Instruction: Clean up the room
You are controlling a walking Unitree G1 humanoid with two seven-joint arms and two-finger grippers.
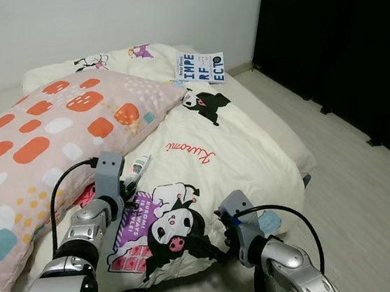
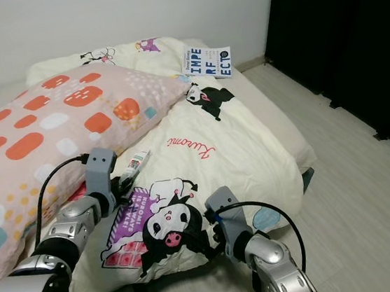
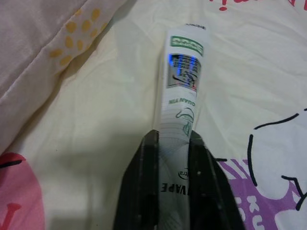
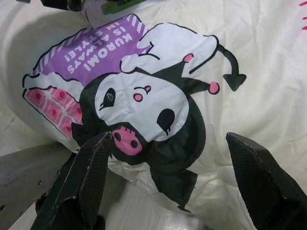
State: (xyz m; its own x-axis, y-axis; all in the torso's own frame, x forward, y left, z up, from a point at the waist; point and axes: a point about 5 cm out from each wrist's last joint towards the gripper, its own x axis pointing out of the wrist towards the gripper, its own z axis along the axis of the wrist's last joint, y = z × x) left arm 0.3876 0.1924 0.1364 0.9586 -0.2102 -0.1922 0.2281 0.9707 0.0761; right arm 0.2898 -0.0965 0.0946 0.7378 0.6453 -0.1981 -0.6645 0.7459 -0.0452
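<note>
You get even, soft room light in both eye views, bright enough to read the print on the bed cover [image 1: 203, 152] and the book [image 1: 200, 66]. The wall [image 1: 96, 23] looks flat white with no glare. The curtain [image 1: 352, 43] on your right is near black and holds no detail. Shadows are faint: a soft one under the pillow [image 1: 46, 142] edge, a darker one below the cover's hem by the floor [image 1: 371, 203]. Both eye views are sharp, with no motion blur.

Your left wrist view is dimmer and warm-tinted; the tube [image 3: 180, 96] carries a small blue glint on its label, and the near fingers [image 3: 144, 191] are soft. Your right wrist view is bright; its fingers [image 4: 91, 177] are slightly out of focus.
</note>
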